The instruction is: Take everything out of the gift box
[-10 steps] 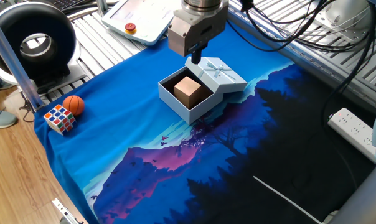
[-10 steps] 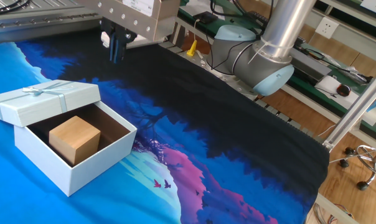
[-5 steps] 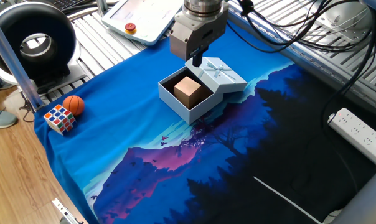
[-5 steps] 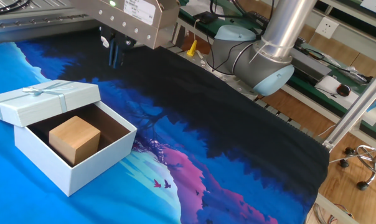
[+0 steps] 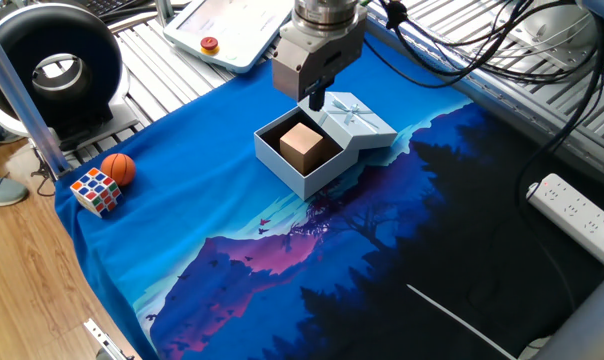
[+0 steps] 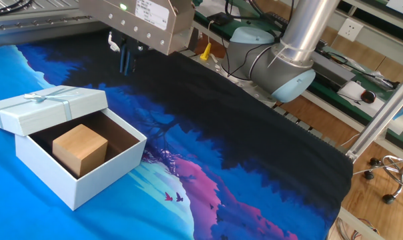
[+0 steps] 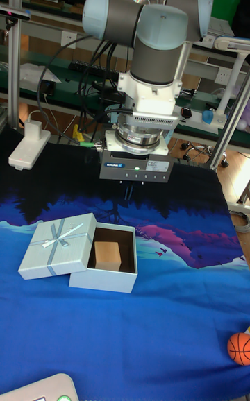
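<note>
we log: tan cube [image 5: 303, 143] in gift box [image 5: 287, 162], below the gripper [image 6: 125, 61]; fingers together, empty.

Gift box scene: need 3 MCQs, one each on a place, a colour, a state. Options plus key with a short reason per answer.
1. Where is the tan cube?
A. Inside the open gift box
B. On the cloth beside the Rubik's cube
C. Between the gripper's fingers

2. What colour is the small ball next to the Rubik's cube?
A. Green
B. Orange
C. White

3. What is the state of the lid?
A. Closed flat on the box
B. Off the opening, propped tilted on one edge of the box
C. Upside down on the floor

Answers:
1. A: both fixed views show the cube sitting on the dark floor of the box, with the gripper above and apart from it.
2. B: the ball is orange in one fixed view and the tall view.
3. B: the box interior is exposed and the lid, bow up, overlaps one side of the box.
</note>
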